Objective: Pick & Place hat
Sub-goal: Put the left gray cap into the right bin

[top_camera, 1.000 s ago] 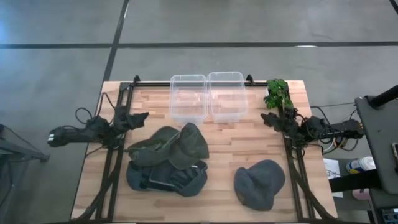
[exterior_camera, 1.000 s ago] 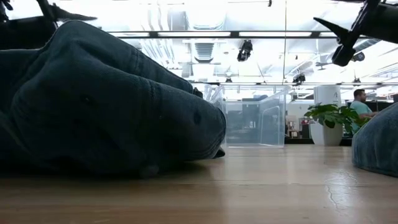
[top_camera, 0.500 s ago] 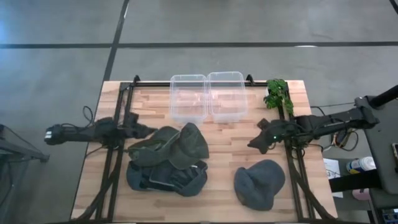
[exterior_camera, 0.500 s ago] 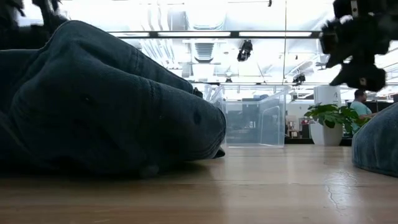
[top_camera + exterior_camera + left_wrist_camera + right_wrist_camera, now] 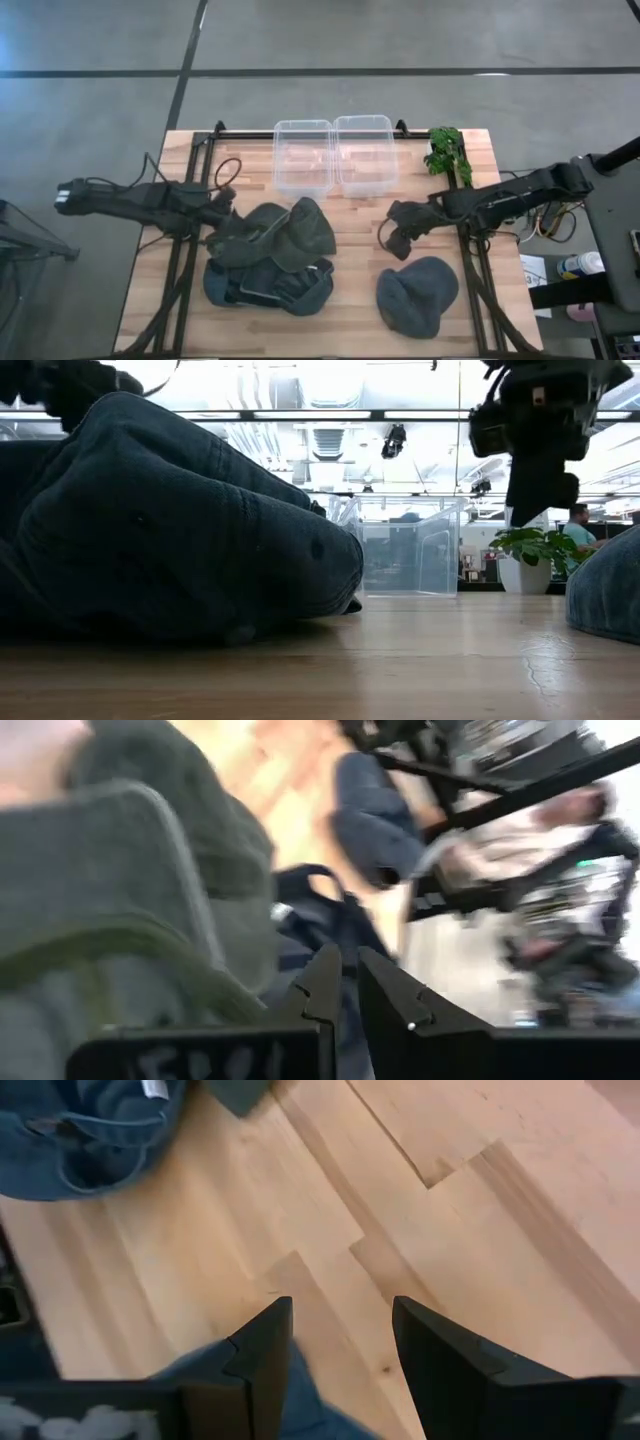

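hats: three soft fabric hats on the light wooden plank counter (image 5: 350,215). Olive-green bucket hat (image 5: 275,235) lies draped over the front of a dark blue-grey hat with straps (image 5: 268,283); a lone grey-blue rounded hat (image 5: 417,292) sits well to the right of that pile, near the counter's front edge.
bins: two clear plastic rectangular tubs (image 5: 333,155), side by side and touching, at the counter's back edge behind the olive hat. Both look empty; likely the drop targets, so each hat has to travel back from where it lies.
left end effector (image 5: 222,212): at the olive hat's left brim, raised well above the counter and tilted. Left wrist view shows the fingers (image 5: 325,985) almost together with green fabric just beside them. Cannot tell if cloth is actually pinched between them.
right end effector (image 5: 397,232): hanging above bare counter right of the olive hat, just behind the grey-blue hat. Fingers (image 5: 262,1352) spread apart, nothing between them; wrist view looks down on planks with a bit of blue fabric at the finger base. Reads as lining up for a top-down grab on the grey-blue hat.
other: one small green leafy plant (image 5: 446,152) right of the tubs, clear of both arms.
step: approach/grasp phase, no hat in a tub yet.
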Controlling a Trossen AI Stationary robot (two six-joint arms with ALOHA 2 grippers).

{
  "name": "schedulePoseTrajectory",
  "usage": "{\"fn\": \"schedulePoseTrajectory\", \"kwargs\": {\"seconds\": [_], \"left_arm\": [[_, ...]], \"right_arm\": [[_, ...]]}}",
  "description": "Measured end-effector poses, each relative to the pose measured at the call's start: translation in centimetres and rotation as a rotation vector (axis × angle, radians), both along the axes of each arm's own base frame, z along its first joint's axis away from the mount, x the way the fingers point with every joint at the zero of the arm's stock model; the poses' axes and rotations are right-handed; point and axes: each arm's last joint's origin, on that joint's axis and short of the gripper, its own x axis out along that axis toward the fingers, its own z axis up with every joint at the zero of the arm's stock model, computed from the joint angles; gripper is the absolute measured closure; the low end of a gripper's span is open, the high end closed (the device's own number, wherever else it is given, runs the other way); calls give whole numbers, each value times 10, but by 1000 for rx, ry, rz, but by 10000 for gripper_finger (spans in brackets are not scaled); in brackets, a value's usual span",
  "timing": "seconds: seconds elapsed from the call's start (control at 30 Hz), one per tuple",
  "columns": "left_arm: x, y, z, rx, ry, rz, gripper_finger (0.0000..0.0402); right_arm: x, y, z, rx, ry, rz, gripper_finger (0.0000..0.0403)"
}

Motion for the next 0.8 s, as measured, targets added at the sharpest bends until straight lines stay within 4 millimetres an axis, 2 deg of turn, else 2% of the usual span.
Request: {"fn": "schedulePoseTrajectory", "kwargs": {"seconds": [0.13,0.27,0.37,0.43,0.53,0.63,0.8], "left_arm": [[23,1,-5,128,181,20,371],[50,2,-6,253,275,54,371],[72,0,3,285,263,-18,372],[79,-1,-1,309,335,-58,372],[90,-1,13,311,331,-48,369],[92,-1,18,323,404,-35,349],[100,0,22,348,433,-3,280]], "right_arm": [[10,1,-3,-29,25,32,234],[15,2,-4,-48,40,61,234],[14,1,-3,-56,39,72,234],[13,1,-2,-57,33,75,234],[10,1,-1,-58,30,75,234],[7,0,-1,-58,27,74,234],[7,0,-3,-65,29,71,234]]}}
